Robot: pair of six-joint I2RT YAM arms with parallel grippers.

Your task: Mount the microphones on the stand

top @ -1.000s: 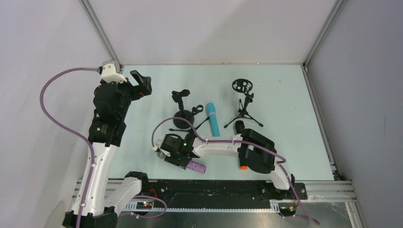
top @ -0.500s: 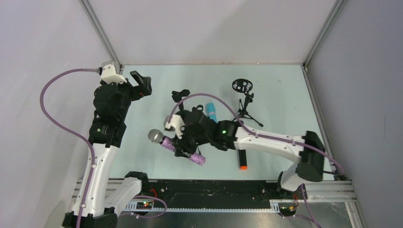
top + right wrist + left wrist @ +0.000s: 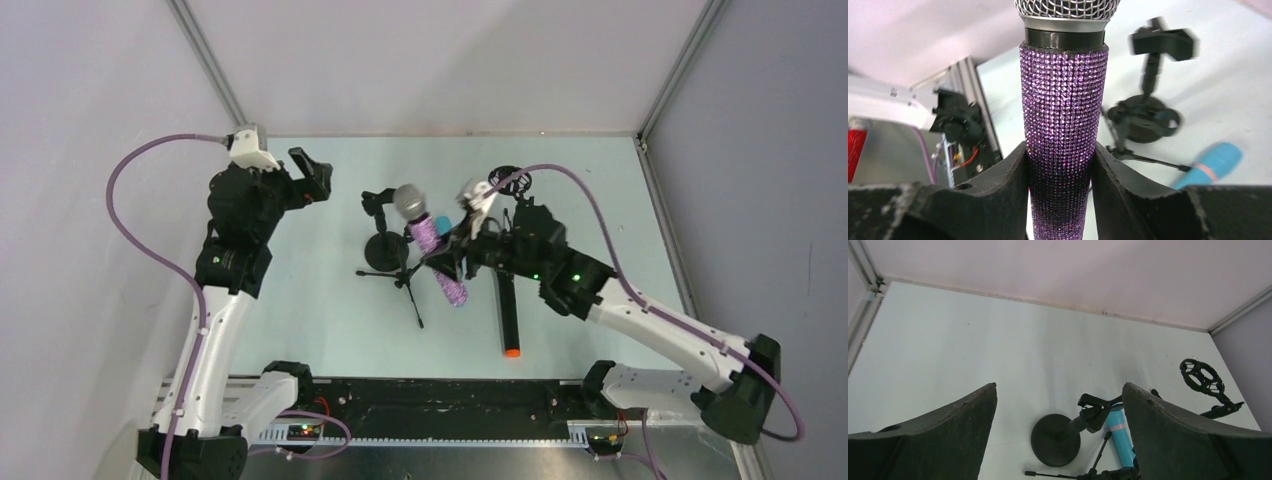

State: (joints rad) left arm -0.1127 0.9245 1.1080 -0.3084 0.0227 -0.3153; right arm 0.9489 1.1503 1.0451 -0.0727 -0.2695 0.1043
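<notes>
- The right gripper [image 3: 447, 262] is clamped on the body of the purple glittery microphone [image 3: 430, 240]; it is held off the table near the round-base stand [image 3: 385, 246];
- The left gripper [image 3: 1059, 390] hangs wide open and empty;
- The light-blue microphone [image 3: 1122, 432] and the black microphone [image 3: 508, 315] lie on the table [image 3: 300, 320].

Three microphones (purple one [image 3: 426, 235], light-blue one [image 3: 1121, 434], black one [image 3: 508, 312]) and three stands [image 3: 385, 247].

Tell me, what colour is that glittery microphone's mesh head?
Silver head on the purple glittery stick microphone; clearest in the right wrist view.
</notes>
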